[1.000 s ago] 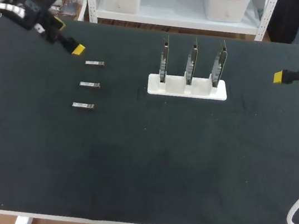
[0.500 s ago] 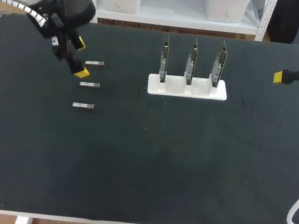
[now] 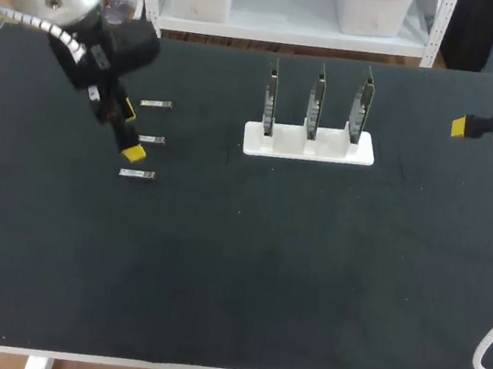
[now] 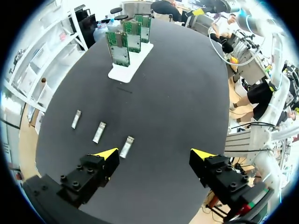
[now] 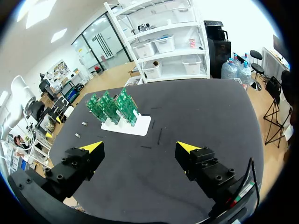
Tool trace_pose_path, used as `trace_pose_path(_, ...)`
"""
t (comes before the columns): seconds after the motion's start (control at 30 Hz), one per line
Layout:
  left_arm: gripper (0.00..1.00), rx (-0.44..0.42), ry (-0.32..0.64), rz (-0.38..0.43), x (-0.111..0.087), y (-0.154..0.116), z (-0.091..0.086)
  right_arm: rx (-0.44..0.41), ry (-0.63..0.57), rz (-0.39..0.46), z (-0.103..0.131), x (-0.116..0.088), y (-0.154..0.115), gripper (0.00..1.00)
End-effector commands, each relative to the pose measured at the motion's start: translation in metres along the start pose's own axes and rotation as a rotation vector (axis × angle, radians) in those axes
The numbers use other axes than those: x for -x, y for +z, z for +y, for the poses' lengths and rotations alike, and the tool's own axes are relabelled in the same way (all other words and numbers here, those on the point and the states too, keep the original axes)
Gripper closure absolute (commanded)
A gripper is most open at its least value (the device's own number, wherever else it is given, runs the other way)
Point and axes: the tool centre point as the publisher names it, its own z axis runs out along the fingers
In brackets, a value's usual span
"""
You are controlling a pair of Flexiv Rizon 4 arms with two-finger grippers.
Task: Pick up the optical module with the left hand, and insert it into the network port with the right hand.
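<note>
Left gripper (image 4: 155, 154) wide open over three small silver optical modules (image 4: 99, 132), right gripper (image 5: 140, 148) open, empty, far from white stand (image 3: 308, 145).

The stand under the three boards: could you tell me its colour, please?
The stand is white; the head view shows it best.

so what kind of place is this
Probably a robotics lab test bench: a left gripper and right gripper with yellow tips over a dark table, a white stand holding three upright circuit boards, and three small metal modules in a row.
</note>
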Motion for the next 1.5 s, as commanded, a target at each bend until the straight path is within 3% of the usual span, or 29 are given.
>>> trace_pose_path(0.03,0.00,0.034,-0.028,-0.024,-0.009,0.008,-0.009,-0.004,0.000,0.000,0.001,0.000,-0.001,0.00)
trace_pose_path(0.5,0.00,0.034,-0.028,-0.024,-0.009,0.008,-0.009,-0.004,0.000,0.000,0.001,0.000,-0.001,0.00)
trace_pose_path(0.53,0.00,0.065,-0.028,-0.094,-0.003,-0.001,-0.004,-0.004,0.000,0.000,0.001,0.000,-0.001,0.00)
trace_pose_path(0.63,0.00,0.143,0.061,-0.162,0.016,-0.015,0.003,-0.004,0.000,0.000,0.001,0.000,-0.001,0.00)
trace_pose_path(0.73,0.00,0.121,0.123,-0.085,0.023,-0.011,0.005,-0.004,0.000,0.000,0.001,0.000,-0.001,0.00)
trace_pose_path(0.87,0.00,0.082,0.149,-0.045,0.009,-0.001,0.001,-0.004,0.000,0.000,0.001,0.000,-0.001,0.00)
trace_pose_path(1.13,0.00,0.044,0.081,0.007,-0.036,0.019,-0.002,-0.004,0.000,0.000,0.001,0.000,-0.001,0.00)
trace_pose_path(1.3,0.00,-0.004,0.075,0.025,-0.055,0.035,-0.017,-0.004,0.000,0.000,0.001,0.000,-0.001,0.00)
trace_pose_path(1.4,0.00,-0.013,0.050,-0.002,-0.058,0.044,-0.020,-0.004,0.000,0.000,0.001,0.000,-0.001,0.00)
trace_pose_path(1.5,0.00,-0.013,0.068,-0.023,-0.047,0.051,-0.018,-0.004,0.000,0.000,0.001,0.000,-0.001,0.00)
